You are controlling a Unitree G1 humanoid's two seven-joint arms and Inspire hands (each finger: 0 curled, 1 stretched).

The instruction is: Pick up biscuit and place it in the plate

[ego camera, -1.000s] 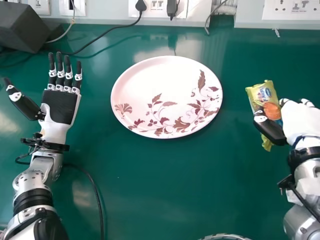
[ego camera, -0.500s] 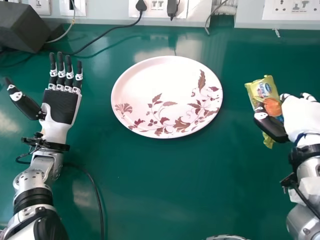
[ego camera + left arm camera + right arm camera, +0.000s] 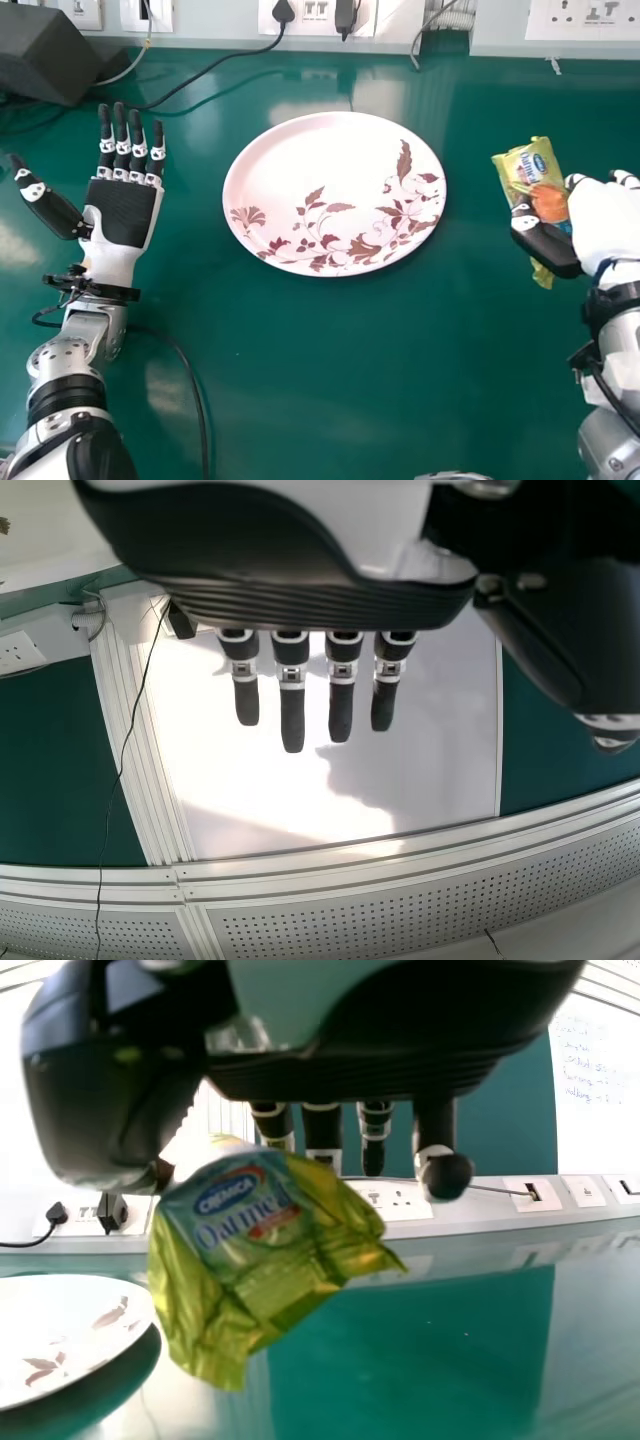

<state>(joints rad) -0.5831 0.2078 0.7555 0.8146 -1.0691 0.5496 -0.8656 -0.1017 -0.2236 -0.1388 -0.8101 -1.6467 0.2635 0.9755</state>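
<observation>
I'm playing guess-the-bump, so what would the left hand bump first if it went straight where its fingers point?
Probably the black cable just past the left hand. If the hand is higher up, which is hard to tell, it might pass over and meet the wall.

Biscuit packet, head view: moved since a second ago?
Yes. The biscuit packet, in the right hand, has shifted farther up the head view; its top now sits closer to level with the far rim of the plate.
</observation>
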